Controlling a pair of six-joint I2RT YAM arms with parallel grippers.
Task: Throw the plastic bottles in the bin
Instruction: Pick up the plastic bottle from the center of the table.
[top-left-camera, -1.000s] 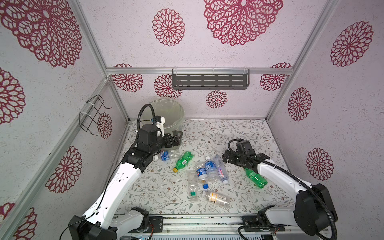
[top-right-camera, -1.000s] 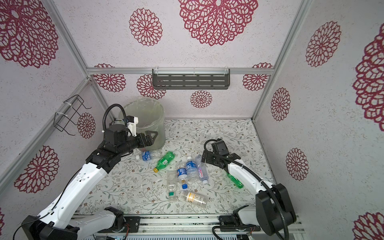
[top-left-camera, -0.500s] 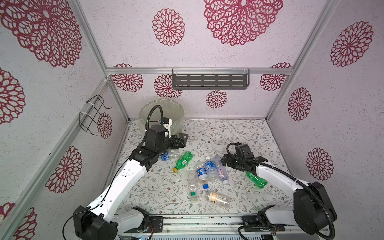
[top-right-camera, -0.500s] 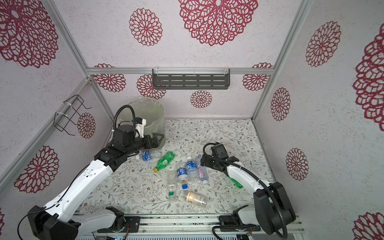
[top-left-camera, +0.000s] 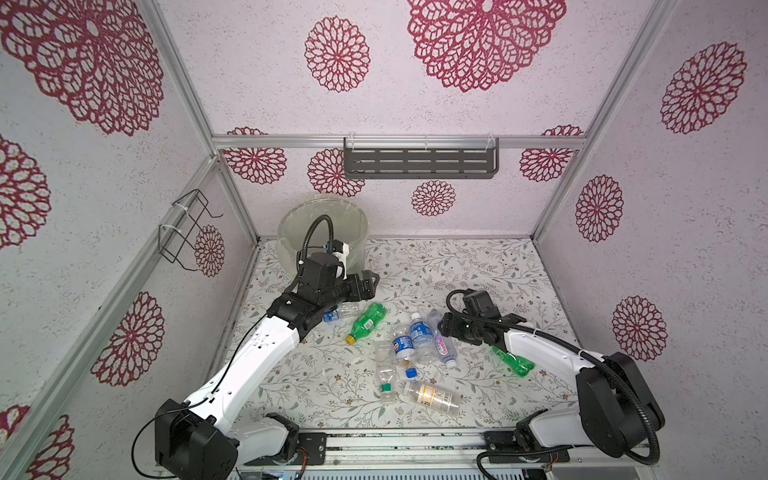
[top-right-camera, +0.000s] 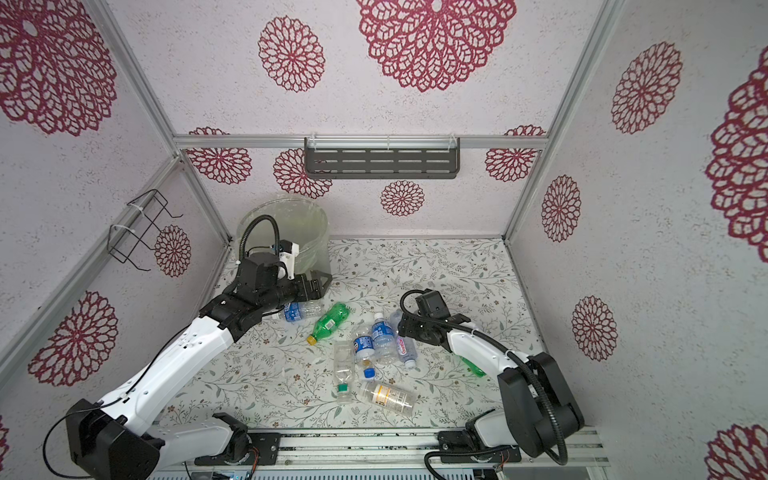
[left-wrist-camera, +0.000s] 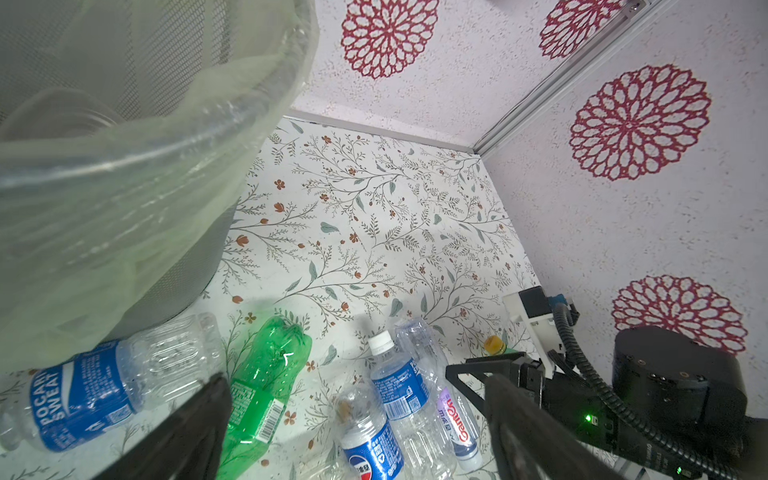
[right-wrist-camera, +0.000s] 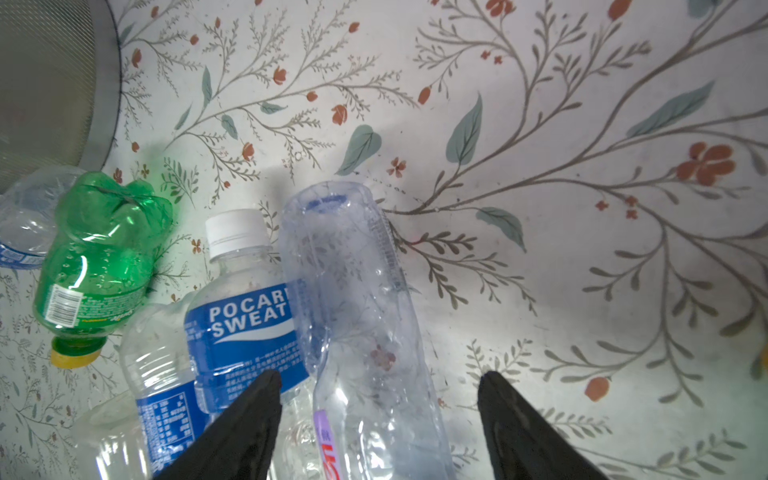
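Reach favours the right gripper (right-wrist-camera: 380, 376): its jaws, set apart, straddle the clear bottle (right-wrist-camera: 361, 311) without gripping it yet. That bottle lies flat near the middle of the desk (top-left-camera: 457, 266), long axis roughly 12 to 6 o'clock. The left gripper (top-left-camera: 368, 284), wide and empty, hovers beside the bin (top-left-camera: 286, 232) at 11 o'clock.

- Two green bottles (top-left-camera: 367, 321): one between both grippers, the second under the arm behind the right gripper (right-wrist-camera: 379, 376).
- Six clear bottles (top-left-camera: 419, 338): one just below the left gripper (top-left-camera: 371, 282), one between the right gripper's jaws, four beside that gripper.
- One bin (top-left-camera: 284, 237), beside the left gripper.
- Two grippers.
- One wall shelf (top-left-camera: 419, 162) and one wire rack (top-left-camera: 185, 230), well above both grippers.
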